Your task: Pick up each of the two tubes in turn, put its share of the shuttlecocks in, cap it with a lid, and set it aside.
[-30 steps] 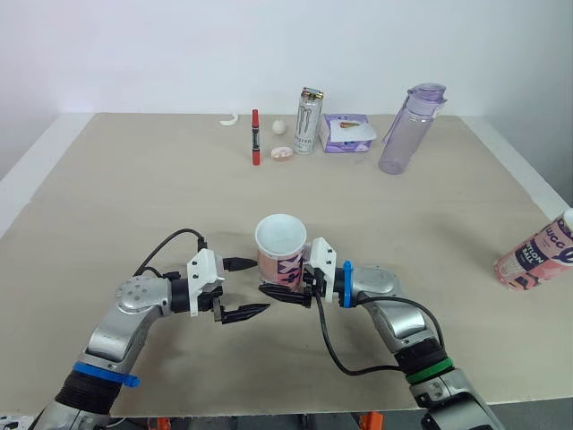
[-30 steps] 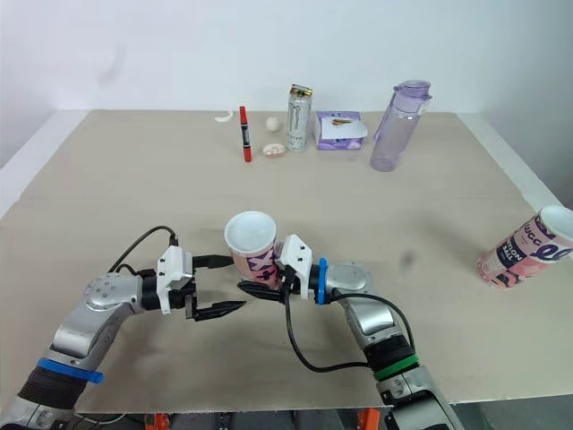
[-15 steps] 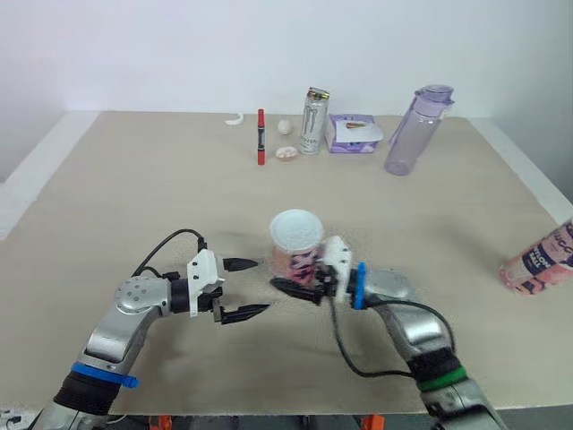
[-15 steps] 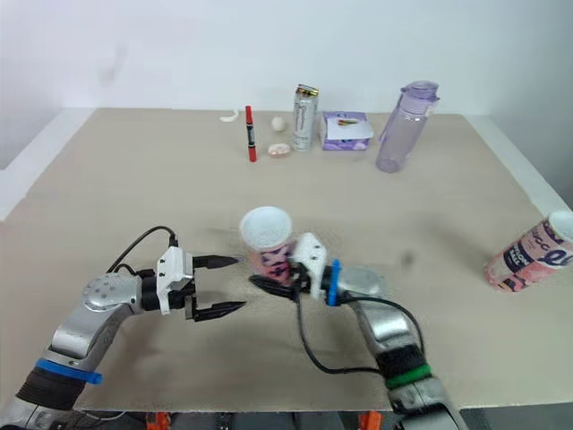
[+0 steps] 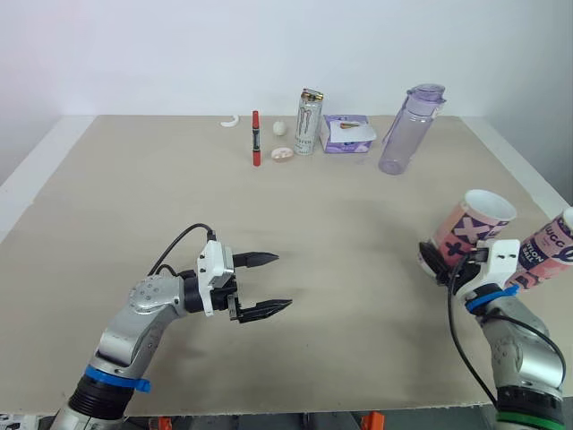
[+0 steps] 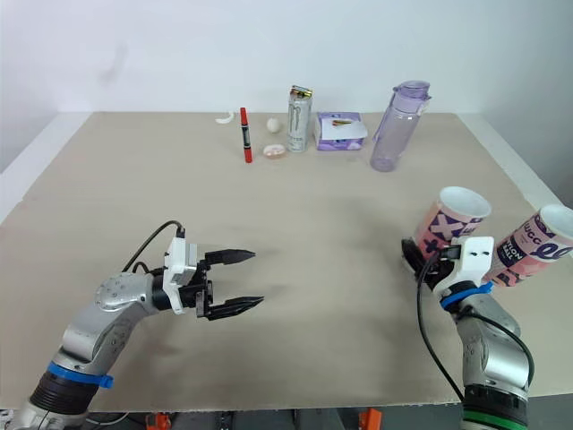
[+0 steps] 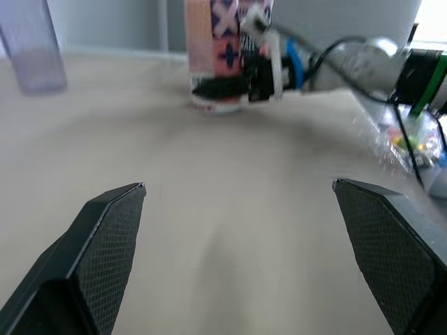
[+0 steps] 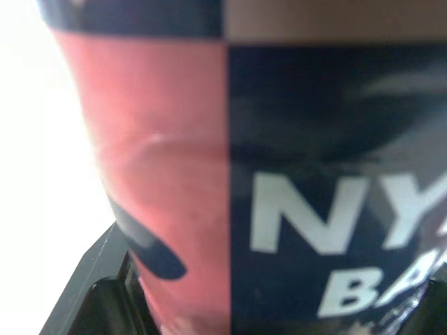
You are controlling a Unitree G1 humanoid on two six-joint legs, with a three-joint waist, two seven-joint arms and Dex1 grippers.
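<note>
Risk lies at the right edge of the bench [image 5: 134, 179]: the right pincer [image 5: 438, 262] is clamped low on the pink-and-navy tube [image 5: 472, 226], which leans, capped, just beside the second tube [image 5: 544, 251]. A swing could knock that one off, or the low grip could slip. A second ago this tube stood at bench centre in the same grip. The left pincer [image 5: 281, 282] gapes wide, empty, mid-bench as before.

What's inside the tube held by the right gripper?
The tube in the right gripper tilts its capped end upward, and only a pale lid shows there. Its inside is hidden by the lid and wall.
</note>
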